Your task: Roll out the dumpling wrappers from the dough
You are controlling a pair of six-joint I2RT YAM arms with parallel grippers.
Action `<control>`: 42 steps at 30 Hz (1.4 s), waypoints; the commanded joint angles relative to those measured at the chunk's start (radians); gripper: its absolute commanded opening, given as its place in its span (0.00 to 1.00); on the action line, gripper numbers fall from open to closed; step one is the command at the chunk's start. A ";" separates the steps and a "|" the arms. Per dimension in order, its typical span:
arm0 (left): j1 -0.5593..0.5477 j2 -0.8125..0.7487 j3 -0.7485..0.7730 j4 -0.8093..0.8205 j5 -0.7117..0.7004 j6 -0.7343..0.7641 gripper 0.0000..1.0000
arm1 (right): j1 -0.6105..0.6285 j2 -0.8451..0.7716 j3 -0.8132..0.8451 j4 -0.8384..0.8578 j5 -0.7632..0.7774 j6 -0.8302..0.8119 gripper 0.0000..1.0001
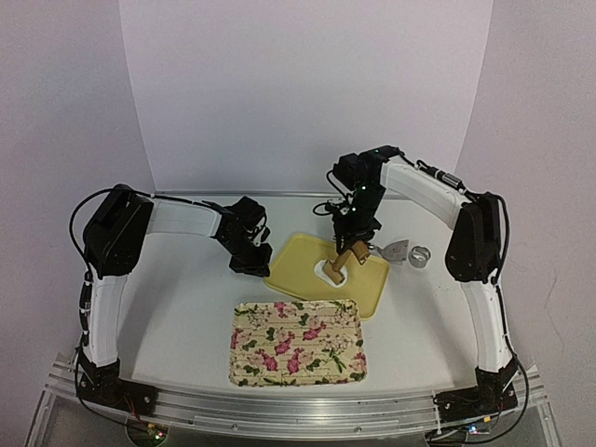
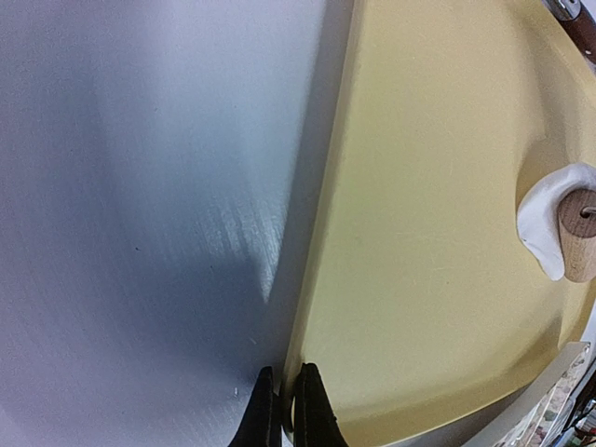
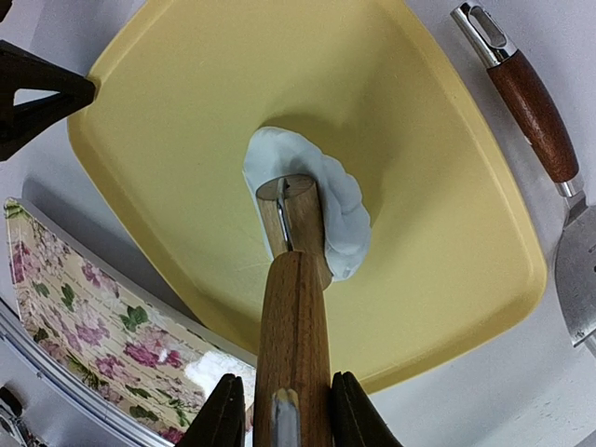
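A lump of white dough point(image 3: 343, 209) lies partly flattened in the middle of the yellow board point(image 3: 419, 140). The wooden roller point(image 3: 293, 219) rests on its left part. My right gripper point(image 3: 284, 417) is shut on the roller's wooden handle point(image 3: 293, 345) and stands over the board point(image 1: 303, 265) in the top view. My left gripper point(image 2: 284, 419) is shut on the board's left rim point(image 2: 312, 307); the dough point(image 2: 545, 219) shows far to its right. A white patch point(image 3: 216, 368) lies on the floral tray; I cannot tell whether it is one of the dumpling wrappers.
The floral tray point(image 1: 298, 343) sits just in front of the board. A spatula with a wooden handle point(image 3: 526, 93) lies right of the board, its blade point(image 1: 393, 250) next to a metal ring cutter point(image 1: 421, 256). White walls stand behind and at both sides.
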State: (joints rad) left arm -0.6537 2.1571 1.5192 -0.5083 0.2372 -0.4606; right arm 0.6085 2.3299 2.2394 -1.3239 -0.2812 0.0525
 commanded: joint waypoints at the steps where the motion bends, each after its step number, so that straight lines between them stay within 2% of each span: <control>1: 0.002 0.069 -0.002 0.042 -0.023 -0.020 0.00 | 0.060 0.252 -0.104 -0.206 -0.235 0.011 0.00; 18: 0.002 0.061 -0.012 0.047 -0.022 -0.026 0.00 | 0.060 0.292 -0.095 -0.202 -0.227 0.036 0.00; 26: 0.002 0.055 -0.022 0.048 -0.027 -0.026 0.00 | 0.060 0.287 -0.093 -0.201 -0.156 0.067 0.00; 35: 0.002 0.046 -0.027 0.048 -0.048 -0.013 0.00 | 0.060 0.164 0.045 -0.178 -0.219 0.140 0.00; 42: 0.003 0.048 -0.019 0.041 -0.114 0.034 0.00 | 0.060 -0.042 0.111 -0.123 -0.305 0.265 0.00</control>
State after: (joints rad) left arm -0.6525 2.1597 1.5169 -0.4776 0.2221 -0.4124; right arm 0.6341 2.4103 2.3157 -1.3474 -0.6042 0.2345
